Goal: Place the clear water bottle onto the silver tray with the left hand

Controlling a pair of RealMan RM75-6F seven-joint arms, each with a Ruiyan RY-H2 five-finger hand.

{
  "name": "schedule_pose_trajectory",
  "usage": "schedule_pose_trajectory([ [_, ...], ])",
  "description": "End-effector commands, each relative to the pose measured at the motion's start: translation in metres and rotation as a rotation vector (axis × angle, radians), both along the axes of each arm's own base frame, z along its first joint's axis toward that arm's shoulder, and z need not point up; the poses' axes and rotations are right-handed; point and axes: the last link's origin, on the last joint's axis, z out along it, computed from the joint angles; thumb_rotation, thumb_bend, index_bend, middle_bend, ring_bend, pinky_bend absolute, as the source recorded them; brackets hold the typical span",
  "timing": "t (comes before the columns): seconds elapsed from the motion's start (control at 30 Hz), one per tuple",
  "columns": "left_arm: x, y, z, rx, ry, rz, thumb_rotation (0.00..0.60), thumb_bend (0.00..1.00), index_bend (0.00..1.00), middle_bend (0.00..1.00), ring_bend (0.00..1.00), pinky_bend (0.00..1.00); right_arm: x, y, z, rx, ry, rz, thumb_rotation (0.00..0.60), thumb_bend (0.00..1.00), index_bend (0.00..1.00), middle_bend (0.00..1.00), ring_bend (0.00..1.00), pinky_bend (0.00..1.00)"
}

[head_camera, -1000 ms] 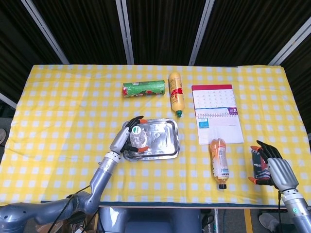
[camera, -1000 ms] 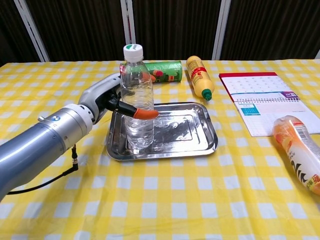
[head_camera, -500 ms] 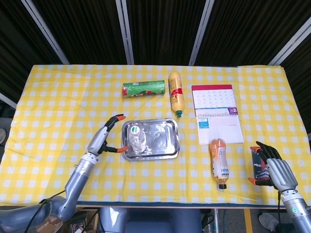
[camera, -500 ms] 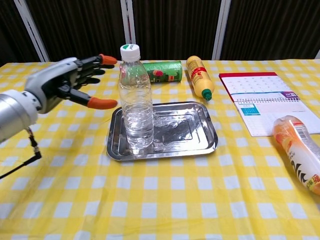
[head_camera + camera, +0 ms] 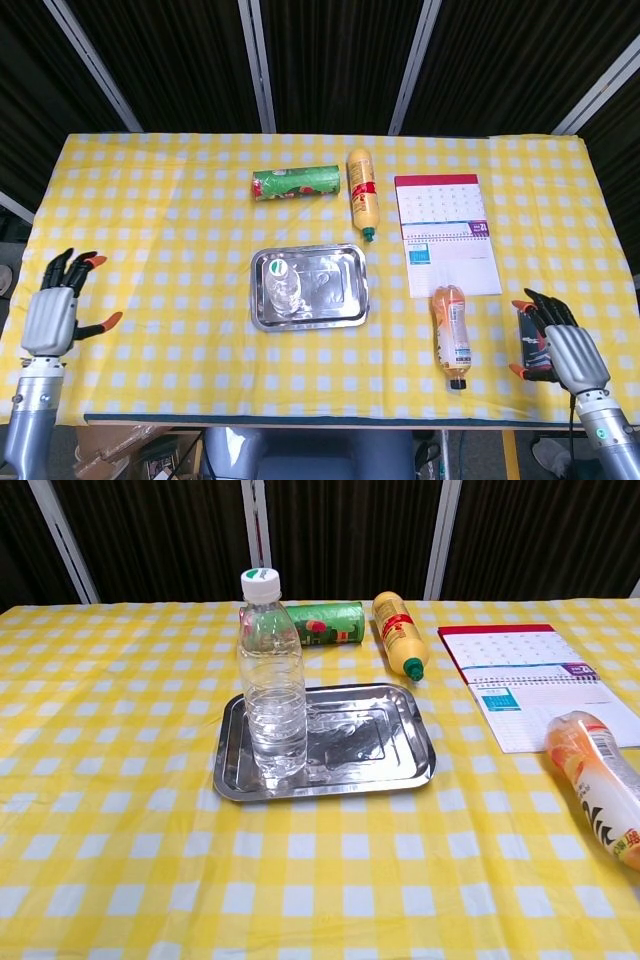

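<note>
Water bottle (image 5: 272, 680) stands upright on the tray (image 5: 395, 770), at its left end, w/ cap up, so the job looks done. Tray sits mid-surface, toward the front edge. Left robot hand (image 5: 52, 315) is at the surface's front-left corner, fingers spread, holding nothing, well apart from the bottle, prob. parked clear so it can't knock it. Right robot hand (image 5: 555, 345) is at the front-right corner; fingers seem loosely spread, empty, though partly hidden. Orange bottle (image 5: 451, 325) lies beside it on its side.
</note>
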Motion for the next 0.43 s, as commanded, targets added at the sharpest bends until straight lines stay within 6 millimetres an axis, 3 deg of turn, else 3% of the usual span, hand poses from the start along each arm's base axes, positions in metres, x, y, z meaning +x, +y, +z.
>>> schedule_pose_trajectory([
  [0.03,-0.02,-0.014,0.01,0.09,0.167,0.058,0.6,0.13,0.19,0.14,0.0,0.0,0.002,-0.001,-0.001,-0.027,0.001,0.03,0.6,0.16,0.18,0.04,0.0,0.0],
  [0.43,-0.013,-0.018,0.026,0.148,0.134,0.015,0.6,0.13,0.18,0.12,0.0,0.0,0.007,-0.003,0.0,-0.127,-0.025,0.112,0.6,0.16,0.18,0.04,0.0,0.0],
])
